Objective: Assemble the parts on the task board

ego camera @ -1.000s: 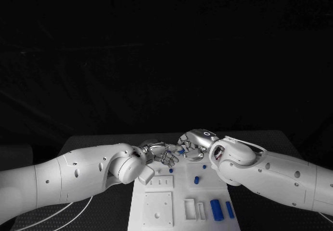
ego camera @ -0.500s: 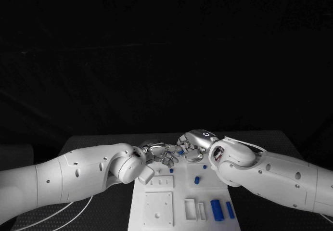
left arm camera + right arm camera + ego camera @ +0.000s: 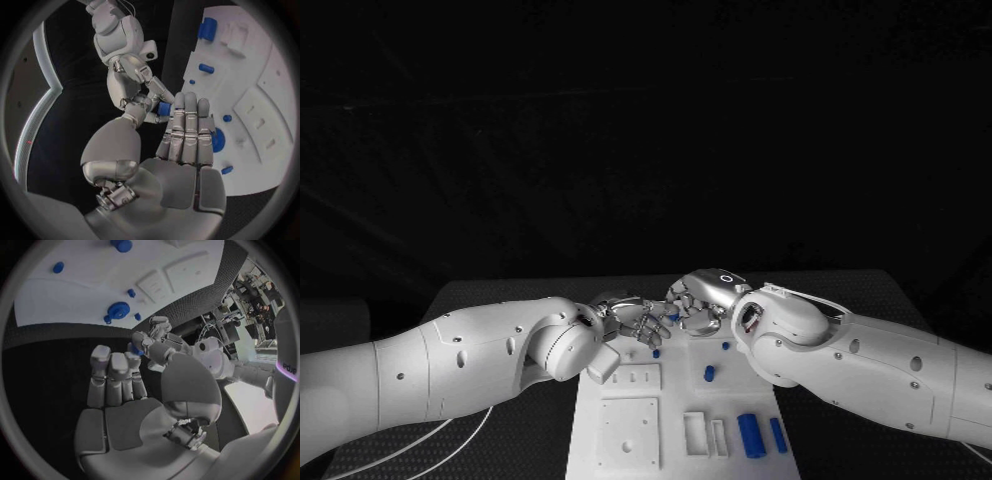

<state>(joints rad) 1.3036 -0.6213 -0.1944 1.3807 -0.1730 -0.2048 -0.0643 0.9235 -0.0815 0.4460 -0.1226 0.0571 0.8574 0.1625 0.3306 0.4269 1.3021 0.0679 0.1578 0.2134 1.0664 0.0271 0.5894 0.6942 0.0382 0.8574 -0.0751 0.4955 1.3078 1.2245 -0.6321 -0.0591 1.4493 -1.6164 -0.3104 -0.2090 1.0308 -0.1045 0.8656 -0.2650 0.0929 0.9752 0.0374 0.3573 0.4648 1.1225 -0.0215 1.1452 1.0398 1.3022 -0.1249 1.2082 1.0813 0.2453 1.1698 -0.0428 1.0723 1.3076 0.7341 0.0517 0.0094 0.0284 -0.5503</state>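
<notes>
White and flat, the task board (image 3: 678, 415) lies on the black table (image 3: 502, 300), its surface cut with shallow rectangular recesses, and our two silver hands meet over its far end. Small blue parts sit on it: two long cylinders (image 3: 751, 436) side by side near the front right, a short peg (image 3: 708, 374) further up, and a smaller stub (image 3: 656, 354) close under the left hand (image 3: 635, 319). From the head we see the left hand and the right hand (image 3: 701, 300) fingertip to fingertip, with a speck of blue between them. The left wrist view makes it plainer: a small blue cylinder (image 3: 164, 108) is held in the right hand's curled fingers, just beside the tips of the left hand's straight, close-set fingers (image 3: 187, 125). The right wrist view shows the right hand's fingers upright and close together with the same blue piece (image 3: 136, 351) between its thumb and fingertip; it is the right hand that carries it. Against the pictures a second earlier, both hands sit in almost the same place and the parts on the board have not shifted.
</notes>
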